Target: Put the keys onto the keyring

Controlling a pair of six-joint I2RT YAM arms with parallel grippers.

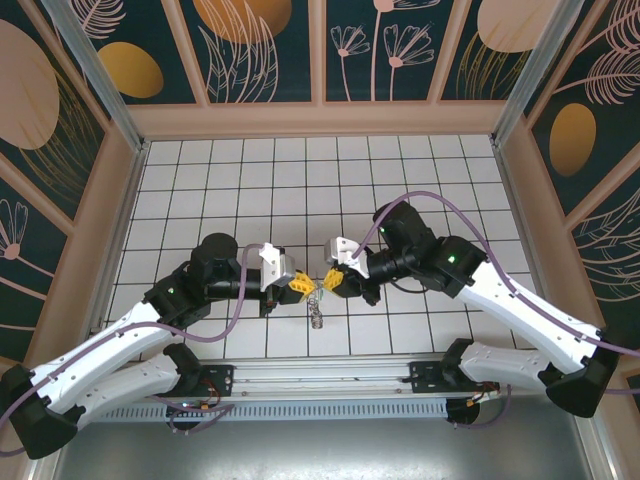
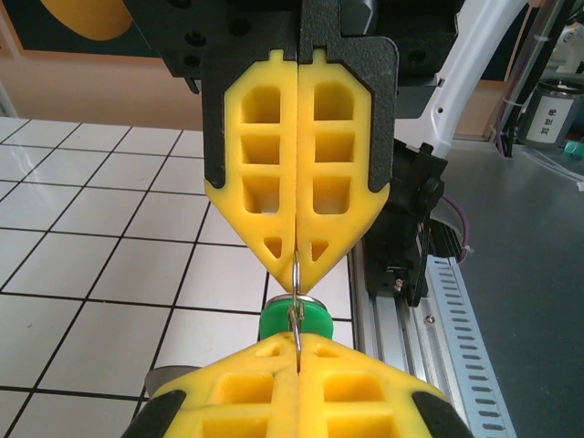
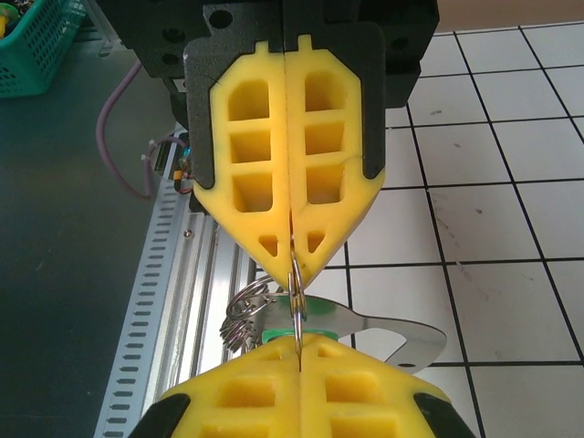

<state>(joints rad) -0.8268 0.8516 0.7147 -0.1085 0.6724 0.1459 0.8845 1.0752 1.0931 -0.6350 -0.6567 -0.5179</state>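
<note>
- Key [image 3: 388,333]: one only. You see a flat silvery blade sticking out sideways past your right gripper [image 3: 299,343]. Its round bright green head [image 2: 294,319] peeks out between the two sets of yellow tips.
- Keyring [image 3: 245,319]: small silvery wire loops bunched beside the green head; the exact number can't be told. One thin loop stands edge-on between the grippers and runs into both seams.
- Location: key and keyring sit up off the white tiled table [image 1: 250,170], mid-table near the front rail [image 1: 330,375], between the arms. A small metal bit [image 1: 317,318] dangles just below.
- Grippers: two, four yellow fingers in all.
- Left gripper [image 1: 298,287]: fingers pressed together with no gap, pinching the thin wire loop.
- Right gripper: same, fully closed on that loop, tip to tip with the left.
- Neither grips the key itself.
</note>
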